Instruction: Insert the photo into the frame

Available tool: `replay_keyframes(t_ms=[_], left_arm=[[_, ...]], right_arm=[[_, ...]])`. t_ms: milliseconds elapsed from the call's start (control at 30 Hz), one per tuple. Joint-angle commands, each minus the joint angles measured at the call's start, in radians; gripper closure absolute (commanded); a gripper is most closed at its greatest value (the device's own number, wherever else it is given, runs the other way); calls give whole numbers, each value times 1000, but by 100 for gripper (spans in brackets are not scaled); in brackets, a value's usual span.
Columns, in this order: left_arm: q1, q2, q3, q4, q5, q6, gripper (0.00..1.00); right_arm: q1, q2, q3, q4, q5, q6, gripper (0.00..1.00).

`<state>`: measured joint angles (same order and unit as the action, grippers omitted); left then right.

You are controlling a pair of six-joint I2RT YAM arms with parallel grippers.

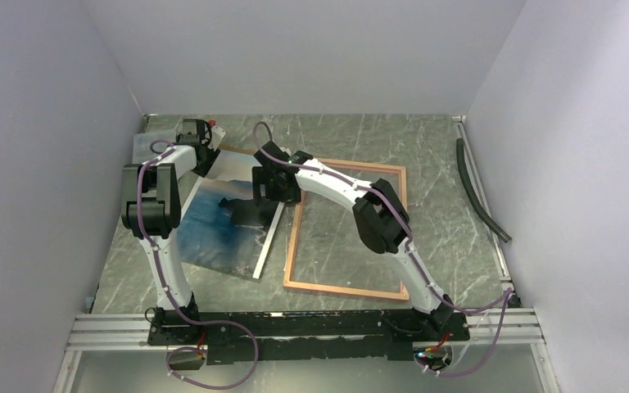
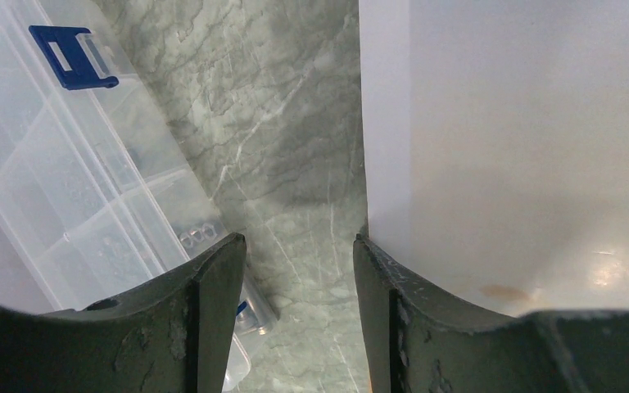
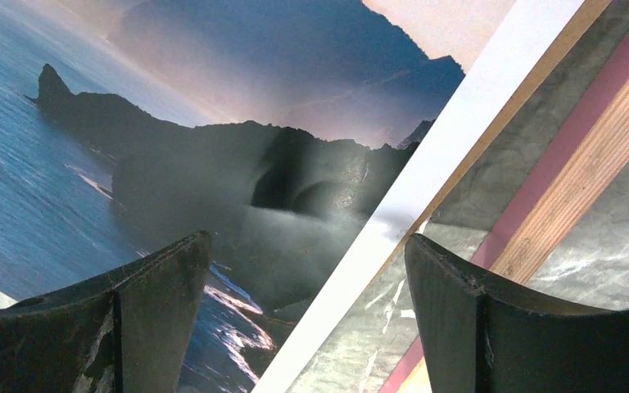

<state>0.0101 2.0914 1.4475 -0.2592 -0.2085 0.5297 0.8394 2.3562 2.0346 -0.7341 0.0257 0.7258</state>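
Note:
The photo (image 1: 229,225), a glossy print of dark mountains and blue water with a white border, lies flat on the marble table, left of the frame (image 1: 292,246). The frame is a thin wood-coloured rectangle with marble showing through its pane. My right gripper (image 1: 267,187) hovers open over the photo's right edge. In the right wrist view its jaws (image 3: 307,246) straddle the white border of the photo (image 3: 172,164), with the frame's pink and wood rail (image 3: 573,188) just beyond. My left gripper (image 1: 200,146) is open at the photo's far corner (image 2: 524,147), with bare marble between its fingers (image 2: 299,246).
A clear plastic compartment box (image 2: 49,164) with a blue latch sits at the far left (image 1: 151,147), beside my left gripper. A thin tan edge (image 3: 532,78) shows under the photo's border. A black hose (image 1: 479,188) lies along the right wall.

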Motion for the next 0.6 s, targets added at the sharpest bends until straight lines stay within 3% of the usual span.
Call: replay_keyframes(t_ms=[0, 133, 433, 567], left_arm=[[-45, 31, -41, -166, 123, -52, 42], [-45, 32, -39, -169, 118, -42, 43], [-45, 36, -38, -171, 115, -41, 44], [-45, 34, -38, -171, 111, -36, 45]], right_arm=[[11, -95, 16, 200, -39, 4, 9], [1, -124, -67, 296, -117, 3, 11], [-68, -95, -61, 223, -289, 65, 12], [-88, -180, -239, 504, -490, 82, 13]])
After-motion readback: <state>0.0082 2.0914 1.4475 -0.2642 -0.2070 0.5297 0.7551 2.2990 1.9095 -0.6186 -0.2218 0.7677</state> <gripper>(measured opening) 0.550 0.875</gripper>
